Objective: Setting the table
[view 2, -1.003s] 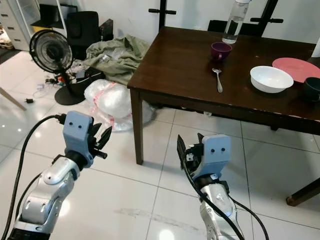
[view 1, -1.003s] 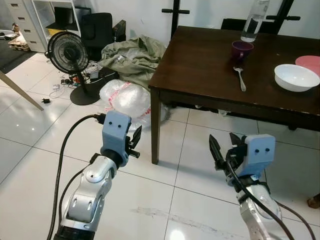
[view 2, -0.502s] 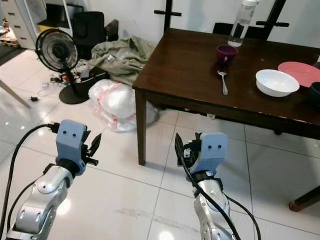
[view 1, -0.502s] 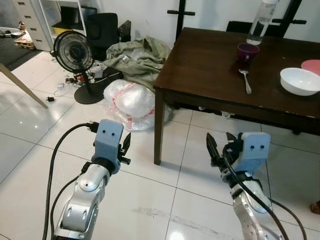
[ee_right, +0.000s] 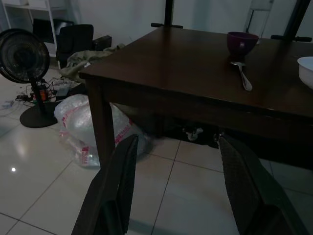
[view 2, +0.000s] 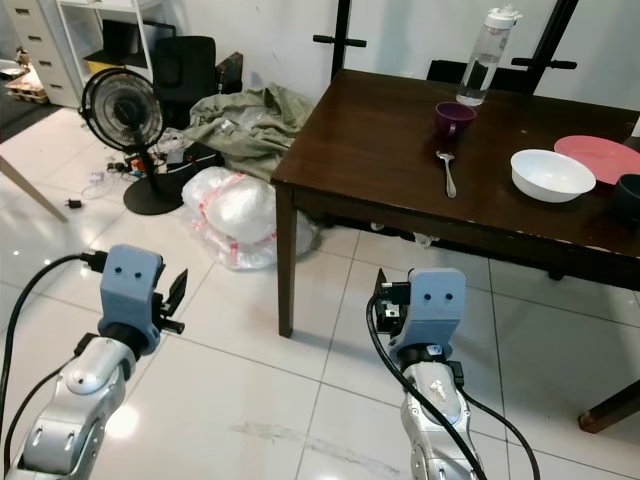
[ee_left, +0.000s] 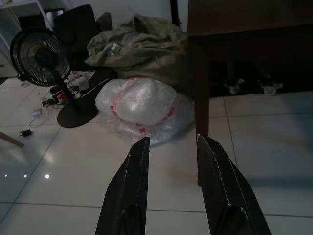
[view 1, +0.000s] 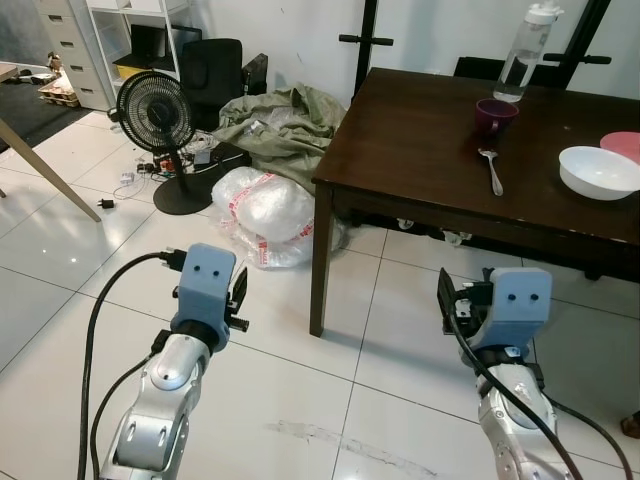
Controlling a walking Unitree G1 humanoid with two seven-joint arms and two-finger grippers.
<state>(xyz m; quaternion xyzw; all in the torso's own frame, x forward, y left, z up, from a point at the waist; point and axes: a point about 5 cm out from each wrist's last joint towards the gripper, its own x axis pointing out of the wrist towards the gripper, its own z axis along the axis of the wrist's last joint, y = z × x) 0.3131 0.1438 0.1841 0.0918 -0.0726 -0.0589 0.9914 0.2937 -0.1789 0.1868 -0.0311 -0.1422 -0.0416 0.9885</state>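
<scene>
Standing on a white tiled floor point(view 2: 300, 390), a dark wooden table point(view 2: 380, 150) fills the 1 o'clock part of the head views, its near corner leg point(view 2: 286, 262) towards the robot. On it, a purple cup point(view 2: 454, 118) sits near the far edge beside a clear bottle point(view 2: 480, 55), a spoon point(view 2: 447, 172) lies just in front of the cup, and a white bowl point(view 2: 552, 174), a pink plate point(view 2: 598, 157) and a dark bowl point(view 2: 628, 192) lie at 2 o'clock. Bare tabletop stretches from the spoon to the near corner. The left gripper point(ee_left: 172, 147) and right gripper point(ee_right: 176, 147) hover over open floor, fingers parted, holding nothing. At 10 o'clock stand a fan point(view 2: 122, 110), a plastic bag point(view 2: 235, 215) and crumpled cloth point(view 2: 250, 115).
</scene>
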